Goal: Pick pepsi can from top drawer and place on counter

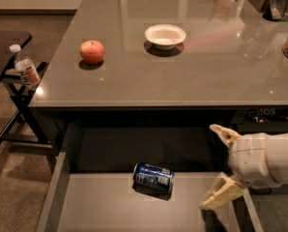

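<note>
Dark blue metal pepsi can (153,177) lies sideways in shallow grey top drawer (86,211), probably light, slick, prone to roll; take mid-barrel; cream gripper (221,164), spread wide, hangs near on its right.

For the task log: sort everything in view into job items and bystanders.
Job: pepsi can, lying on its side in the top drawer; counter; end effector, open, right of the can.
Lying about: apple and white bowl on the counter; plastic bottle by the side table.
</note>
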